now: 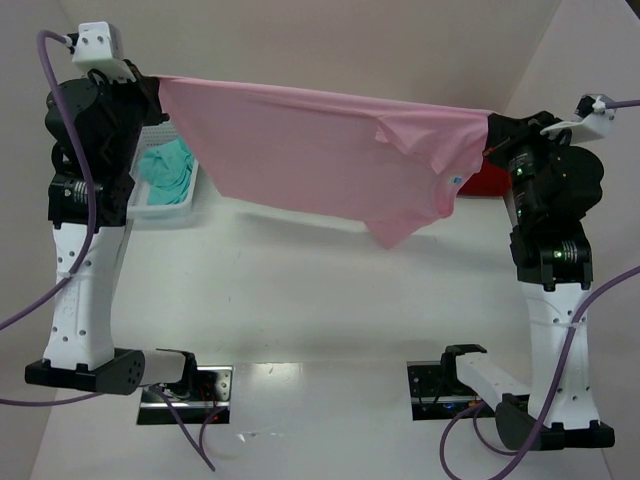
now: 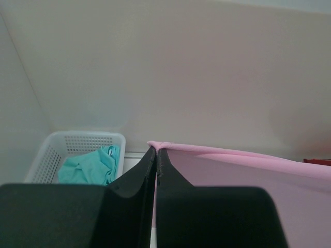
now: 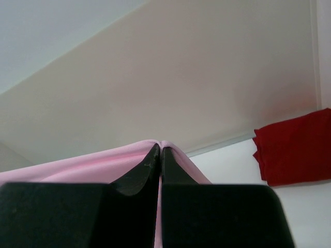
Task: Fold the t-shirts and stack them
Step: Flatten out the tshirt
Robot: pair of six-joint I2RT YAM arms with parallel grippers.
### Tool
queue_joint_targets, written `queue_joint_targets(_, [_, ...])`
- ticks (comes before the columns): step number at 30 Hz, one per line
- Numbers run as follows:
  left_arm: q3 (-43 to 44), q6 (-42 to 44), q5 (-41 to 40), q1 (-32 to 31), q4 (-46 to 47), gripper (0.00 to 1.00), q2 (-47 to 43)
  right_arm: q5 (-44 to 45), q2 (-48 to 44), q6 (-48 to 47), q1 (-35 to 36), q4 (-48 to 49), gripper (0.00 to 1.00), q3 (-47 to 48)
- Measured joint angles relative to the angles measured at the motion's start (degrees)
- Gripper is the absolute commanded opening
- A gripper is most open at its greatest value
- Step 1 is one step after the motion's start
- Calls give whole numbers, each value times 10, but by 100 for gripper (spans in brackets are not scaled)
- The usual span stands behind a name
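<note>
We judge all three t-shirts to be light, limp cloth that sags wherever nothing bears it, so corners and seams at hem or shoulder are the places to take hold. At the left the teal t-shirt [image 1: 165, 170] lies crumpled in the white basket [image 2: 83, 135]. Across the middle the pink t-shirt [image 1: 320, 150] hangs in the air above the table [image 1: 320, 300], its top edge drawn taut and one sleeve drooping lowest. At the right the red t-shirt [image 3: 292, 147] lies on the table by the back wall, folded by the look of it. The left gripper [image 2: 156, 150] has its jaws pressed together on the pink t-shirt's left top corner, a small ridge of cloth showing at the tips. The right gripper [image 3: 159, 147] is likewise clenched on the opposite corner.
</note>
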Motion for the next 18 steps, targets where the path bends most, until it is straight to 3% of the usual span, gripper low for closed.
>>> queue_joint_targets(10, [14,-2,8,-1,35,0,16,10,47,-27,1,43,1,30])
queue_joint_targets(18, [2,-3,16,-1,13,0,-4,17,50,-50,5,18,1,82])
